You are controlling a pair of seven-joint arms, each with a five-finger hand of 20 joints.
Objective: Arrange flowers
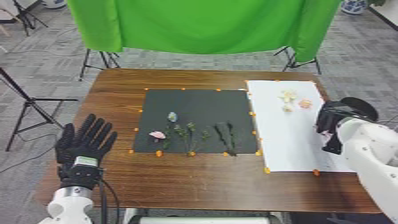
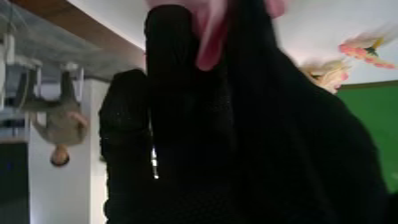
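Green stems [image 1: 190,136] and a pink bloom [image 1: 157,135] lie on the black mat [image 1: 160,105], pale blossoms [image 1: 287,95] on the white sheet's [image 1: 284,145] far end. And at right, the right hand [image 1: 334,116] has pink petals [image 2: 210,52] between its fingers! Left hand [image 1: 82,144], partly open.

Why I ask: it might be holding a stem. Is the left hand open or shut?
Open. The left hand has straight fingers, spread apart, and holds nothing.
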